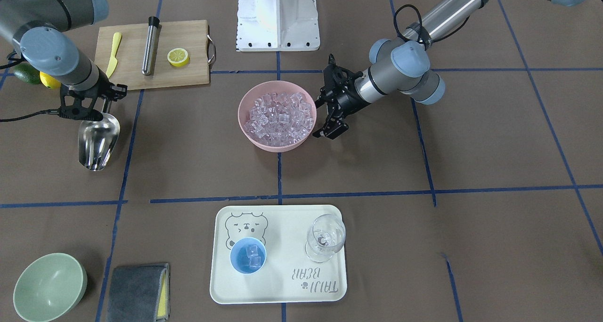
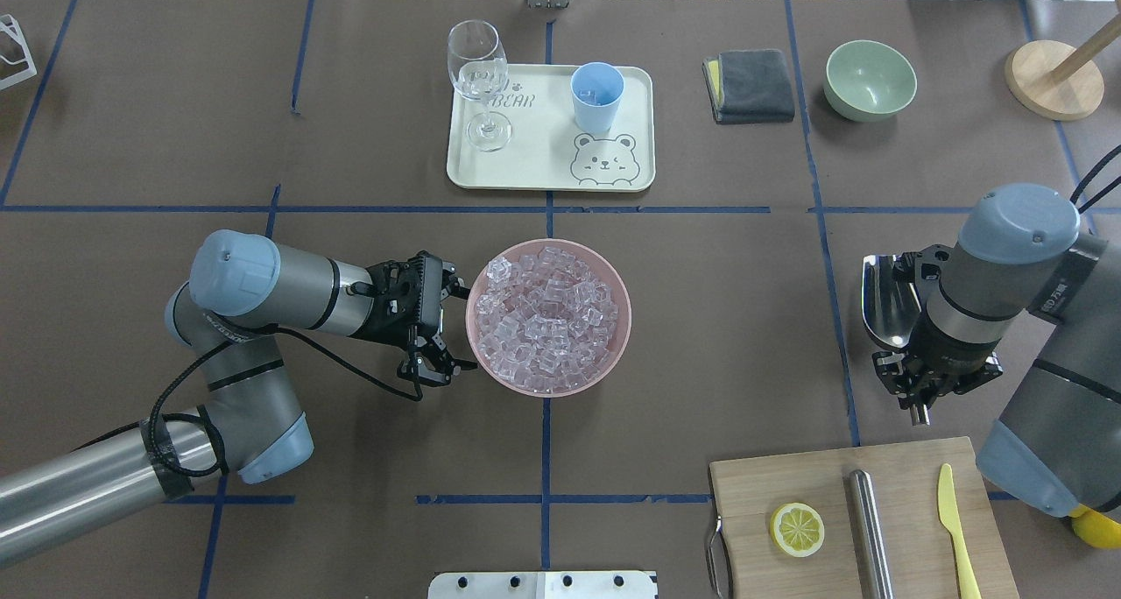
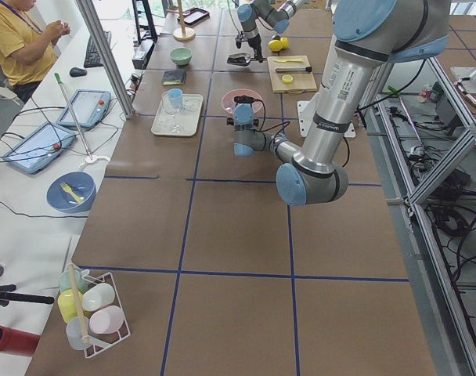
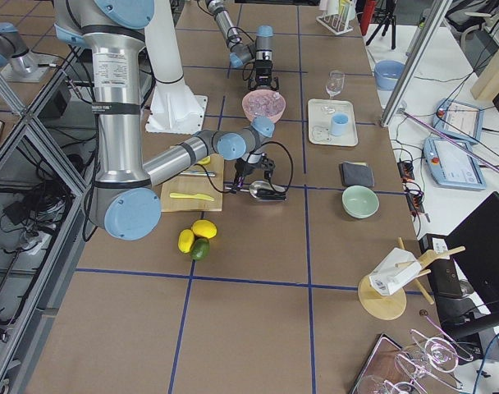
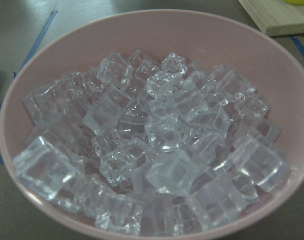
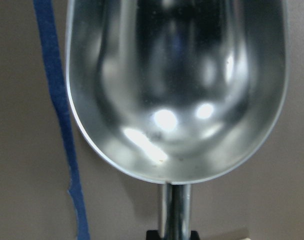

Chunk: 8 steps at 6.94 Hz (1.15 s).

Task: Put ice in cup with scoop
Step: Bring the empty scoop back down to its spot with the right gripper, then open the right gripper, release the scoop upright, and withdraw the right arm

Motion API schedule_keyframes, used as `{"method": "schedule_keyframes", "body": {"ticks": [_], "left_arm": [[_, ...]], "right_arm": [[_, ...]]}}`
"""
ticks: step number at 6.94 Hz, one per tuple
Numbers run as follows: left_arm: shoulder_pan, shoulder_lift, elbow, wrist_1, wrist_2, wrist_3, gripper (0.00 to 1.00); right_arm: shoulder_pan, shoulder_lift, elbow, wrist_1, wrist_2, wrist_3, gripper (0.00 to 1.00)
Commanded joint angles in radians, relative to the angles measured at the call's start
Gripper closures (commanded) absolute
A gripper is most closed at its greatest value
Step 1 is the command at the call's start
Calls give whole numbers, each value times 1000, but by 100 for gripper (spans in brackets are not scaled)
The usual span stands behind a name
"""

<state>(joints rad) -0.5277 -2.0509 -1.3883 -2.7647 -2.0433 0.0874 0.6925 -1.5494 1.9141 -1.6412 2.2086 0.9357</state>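
Brown matte worktop (image 1: 377, 246), gridded with blue tape. Centre: round pink bowl (image 1: 278, 146), smooth plastic look, heaped with ice (image 1: 280, 117), clear glassy cubes with rounded edges, piled loosely. Left hand (image 2: 454, 327) sits just beside the bowl's rim, black fingers spread wide apart, holding nothing. Right hand (image 1: 101, 106) is clamped on the thin straight handle of the scoop (image 1: 98, 143), well apart from the bowl. The scoop is polished steel with a deep rounded trough, mirror-bright glints inside. Its mouth points away from the robot, and it lies just beside a tape line. Cannot tell whether it touches the worktop. Cup (image 1: 237, 258): small, round, light blue, handleless, upright on a cream rounded-corner tray (image 1: 287, 284) printed with a bear outline. A few clear cubes (image 1: 253, 256) lie in its bottom. A clear stemmed glass (image 1: 325, 239) stands on the same tray, apart from the cup.
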Motion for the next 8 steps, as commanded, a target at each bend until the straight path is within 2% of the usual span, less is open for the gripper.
{"method": "schedule_keyframes", "body": {"ticks": [1, 2, 3, 6, 7, 8], "left_arm": [[0, 0, 0, 0, 0, 0, 0], [0, 0, 2, 0, 0, 0, 0], [0, 0, 2, 0, 0, 0, 0], [0, 0, 2, 0, 0, 0, 0], [0, 0, 0, -1, 0, 0, 0], [-2, 0, -2, -1, 0, 0, 0]], "right_arm": [[-8, -8, -21, 83, 2, 46, 100], [-10, -6, -21, 81, 12, 51, 61], [-8, -6, -23, 80, 43, 58, 1], [25, 8, 32, 83, 19, 57, 0], [62, 5, 99, 81, -47, 43, 0], [111, 11, 123, 80, -78, 25, 0]]}}
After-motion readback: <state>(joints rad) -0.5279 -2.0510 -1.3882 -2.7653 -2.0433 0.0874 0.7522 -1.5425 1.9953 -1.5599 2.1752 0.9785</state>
